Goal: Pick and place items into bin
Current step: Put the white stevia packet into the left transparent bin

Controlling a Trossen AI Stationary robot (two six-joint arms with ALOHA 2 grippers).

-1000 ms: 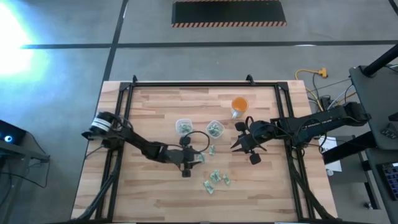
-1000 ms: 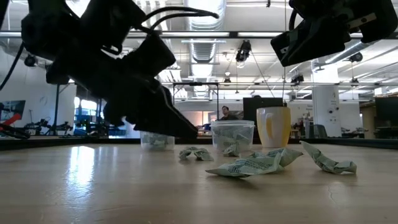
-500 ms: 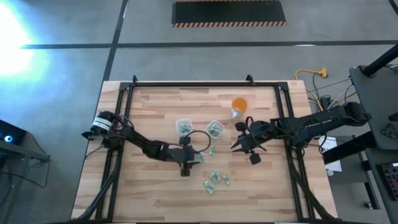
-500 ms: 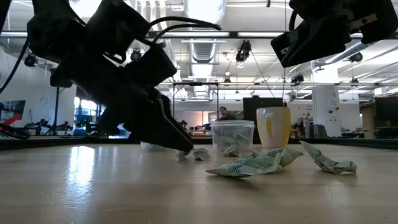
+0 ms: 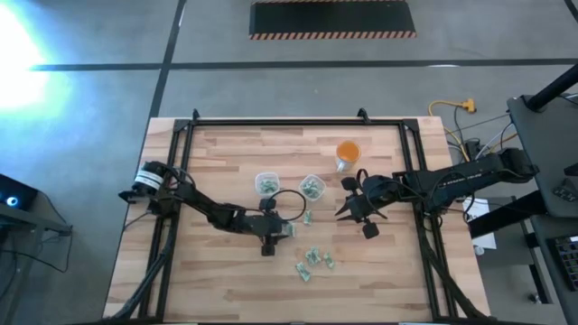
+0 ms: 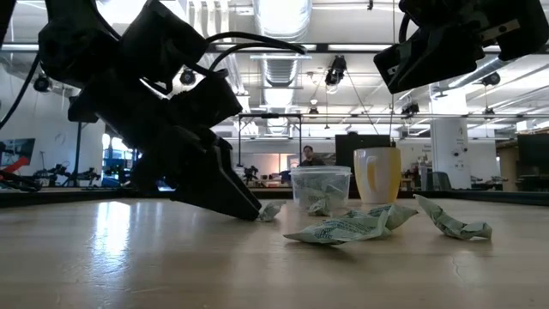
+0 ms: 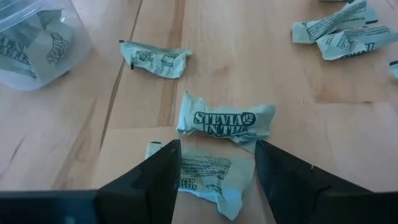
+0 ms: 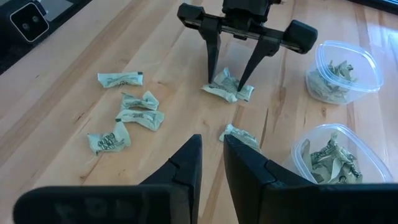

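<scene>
Left gripper (image 5: 281, 231): down at the wooden table (image 5: 226, 153), near its middle; jaws about half open, one finger (image 7: 163, 177) on each side of a green-and-white packet (image 7: 211, 178) lying flat on the wood. Fingertips at or just above the surface; contact with the packet cannot be told.

Second packet (image 7: 226, 121): just beyond the first, touching or overlapping it.

Third packet (image 8: 239, 136): alone on the wood, between the left gripper and the nearer clear cup (image 8: 328, 156).

Loose cluster of packets (image 5: 312, 262): toward the near edge, right of the left gripper, apart from the cups.

Two clear cups (image 5: 265, 184), (image 5: 312, 187): side by side at mid-table, each holding crumpled packets.

Orange cup (image 5: 347, 153): farther back, right of the clear cups.

Right gripper (image 5: 345, 211): raised above the table, right of the clear cups; jaws nearly together, a narrow gap left, nothing between them.
</scene>
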